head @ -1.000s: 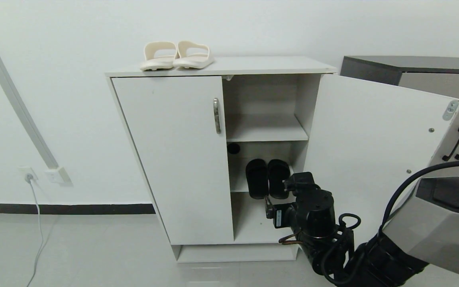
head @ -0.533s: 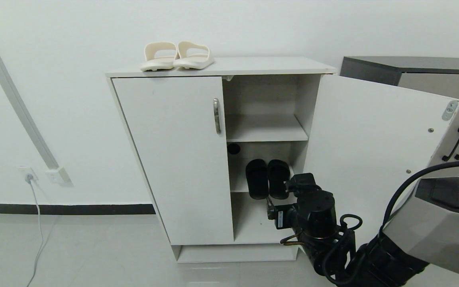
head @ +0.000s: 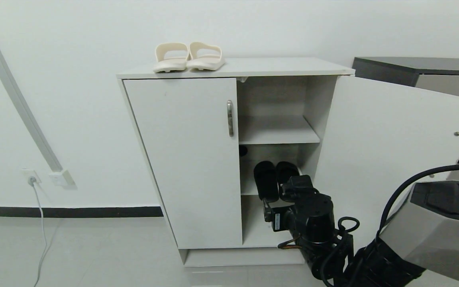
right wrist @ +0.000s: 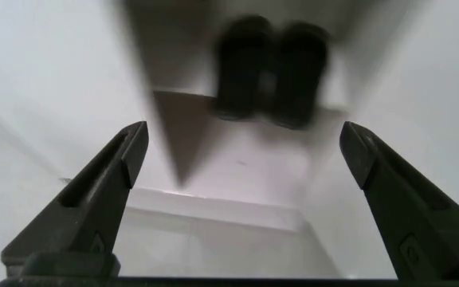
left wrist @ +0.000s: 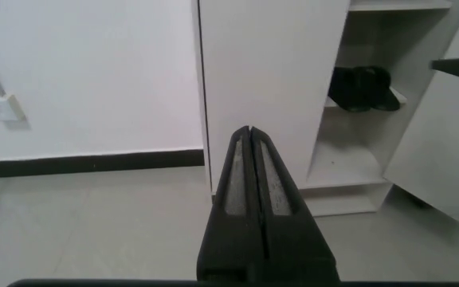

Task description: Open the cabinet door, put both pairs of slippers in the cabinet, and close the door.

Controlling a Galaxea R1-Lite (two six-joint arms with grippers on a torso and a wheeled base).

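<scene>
- Since the earlier head pictures the whole scene has slid to the right, so the camera has moved. Against the cabinet, the right gripper (head: 294,186) now overlaps the front edge of the right-hand black slipper, where before it stood just beside the pair.
- Head view: the white cabinet (head: 277,65) has its left door (head: 181,159) shut, with a slim metal handle (head: 230,118), and its right door (head: 389,151) swung wide open.
- The black slippers (head: 274,177) lie side by side on the lower of the two inner shelves, behind the open door's side.
- The beige slippers (head: 189,57) sit side by side on the cabinet top, towards its left end, touching each other.
- The room is plain: a white wall, a pale tiled floor (head: 94,255), a black skirting strip (head: 66,211), a slanting grey conduit (head: 14,91), and a wall socket (head: 30,175) with a cable (head: 40,231) hanging to the floor. A grey cupboard (head: 420,71) stands behind the open door.
- Left wrist view: the left gripper (left wrist: 249,139) hangs above the floor in front of the shut left door, its fingers (left wrist: 237,175) pressed together with nothing between them. The black slippers show farther off on their shelf (left wrist: 362,88).
- Right wrist view: the right gripper (right wrist: 244,134) faces into the open compartment with its fingers (right wrist: 102,191) spread wide and holding nothing. The black slippers (right wrist: 273,68) are blurred, lying on the shelf beyond the fingertips.
</scene>
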